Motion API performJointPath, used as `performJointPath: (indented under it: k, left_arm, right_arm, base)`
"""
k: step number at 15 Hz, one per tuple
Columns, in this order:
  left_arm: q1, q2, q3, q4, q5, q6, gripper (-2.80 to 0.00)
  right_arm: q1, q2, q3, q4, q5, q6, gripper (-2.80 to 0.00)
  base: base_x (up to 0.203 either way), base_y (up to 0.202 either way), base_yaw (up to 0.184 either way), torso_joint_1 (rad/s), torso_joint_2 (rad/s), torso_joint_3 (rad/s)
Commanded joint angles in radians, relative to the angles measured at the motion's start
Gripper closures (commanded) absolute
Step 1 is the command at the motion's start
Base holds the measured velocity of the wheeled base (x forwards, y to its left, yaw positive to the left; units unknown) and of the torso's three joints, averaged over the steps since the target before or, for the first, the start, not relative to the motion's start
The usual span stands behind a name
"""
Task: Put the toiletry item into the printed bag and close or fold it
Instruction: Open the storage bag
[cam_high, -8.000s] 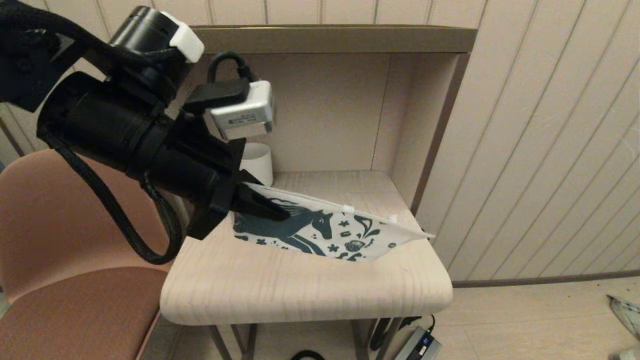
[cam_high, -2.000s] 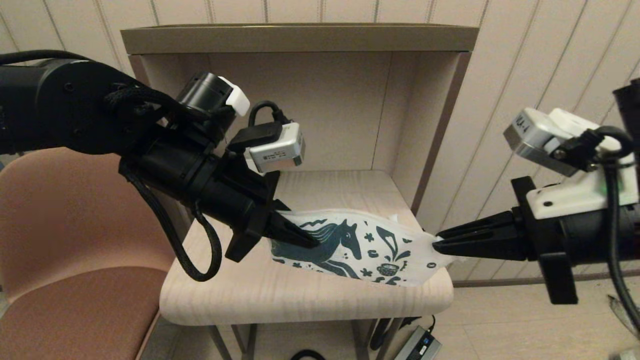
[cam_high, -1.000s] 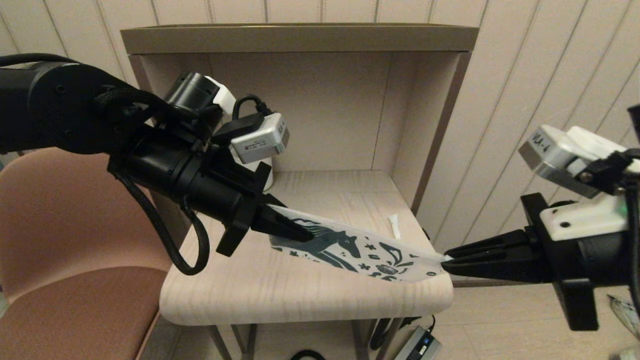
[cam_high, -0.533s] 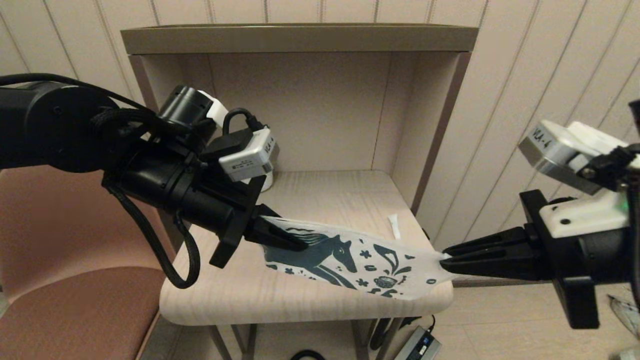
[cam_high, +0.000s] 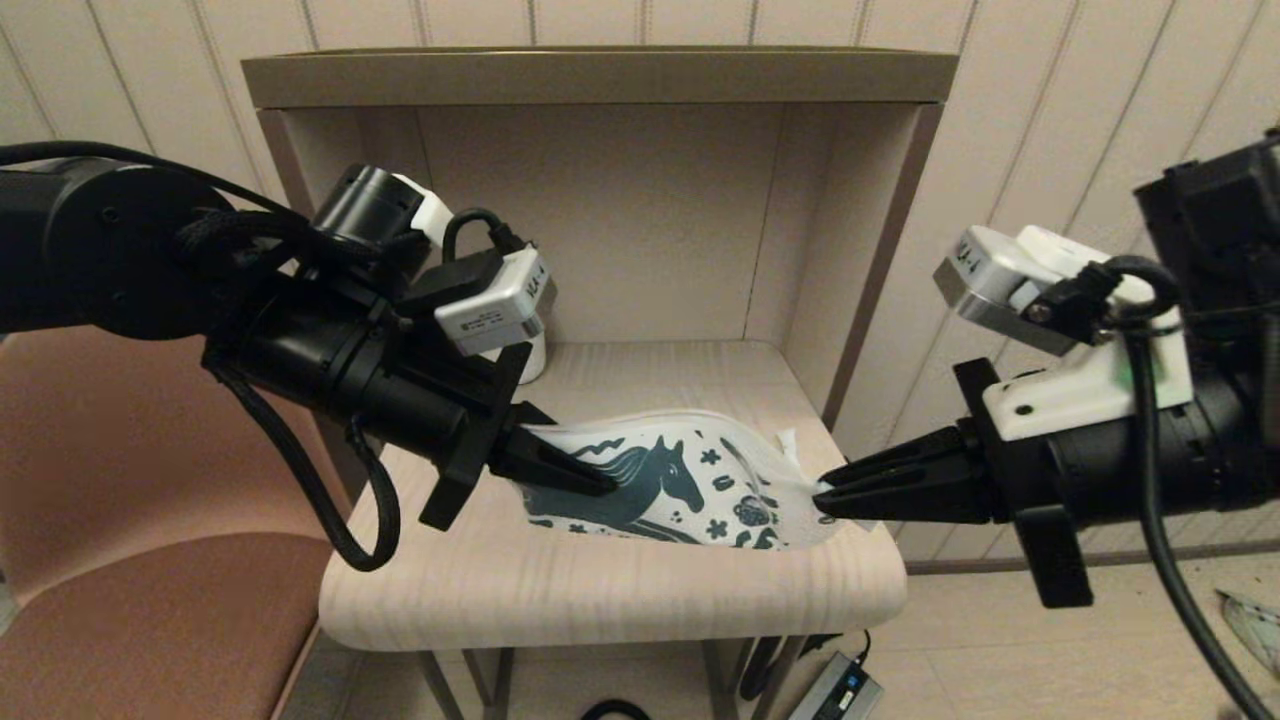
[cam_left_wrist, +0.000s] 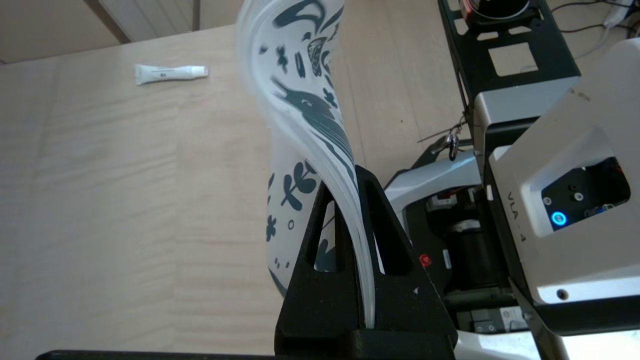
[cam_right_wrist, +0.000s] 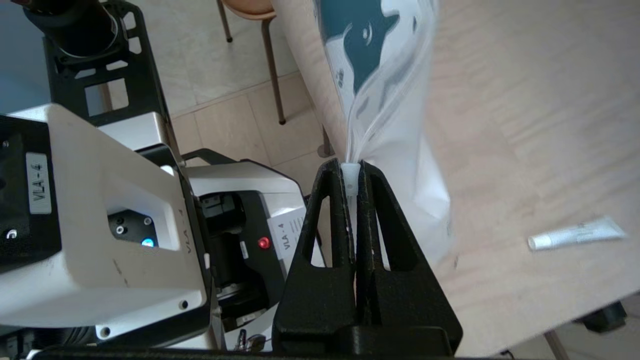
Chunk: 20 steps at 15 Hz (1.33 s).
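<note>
1. Nearest to the robot, the printed bag (cam_high: 680, 485) hangs above the front part of the small wooden table (cam_high: 560, 590), stretched between the two grippers and bowed upward in its middle.
2. The left gripper (cam_high: 600, 482) has its fingers closed flat on the bag's left end; the left wrist view shows the bag's edge pinched between them.
3. The right gripper (cam_high: 825, 490) has its fingers closed on the bag's right end, just above the table's right edge; the right wrist view shows the small white slider of the zip held between them.
4. Behind the bag, the toiletry item (cam_high: 790, 447) lies on the table close to the right edge, and is mostly hidden in the head view.
5. Its long axis runs from front to back, roughly across the bag's length.
6. The tube is outside the bag, behind and a little left of the right gripper, so I judge that the right arm is the nearer one to fetch it.
7. Farthest, a white mug (cam_high: 533, 362) stands at the back left corner under the shelf.
</note>
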Motion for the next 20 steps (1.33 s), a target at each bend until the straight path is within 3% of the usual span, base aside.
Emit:
performJointPath:
  k: [1, 20]
  left_arm:
    - [-0.001, 0.0, 0.004, 0.004, -0.005, 0.005, 0.0]
    - [0.004, 0.0, 0.011, 0.004, 0.002, 0.006, 0.0]
  right_arm:
    - [0.005, 0.019, -0.009, 0.003, 0.002, -0.002, 0.0]
    - [-0.034, -0.119, 0.03, 0.008, -0.002, 0.007, 0.0]
  base:
    - [0.0, 0.0, 0.0, 0.0, 0.0, 0.0]
    - [0.0, 0.0, 0.0, 0.0, 0.0, 0.0]
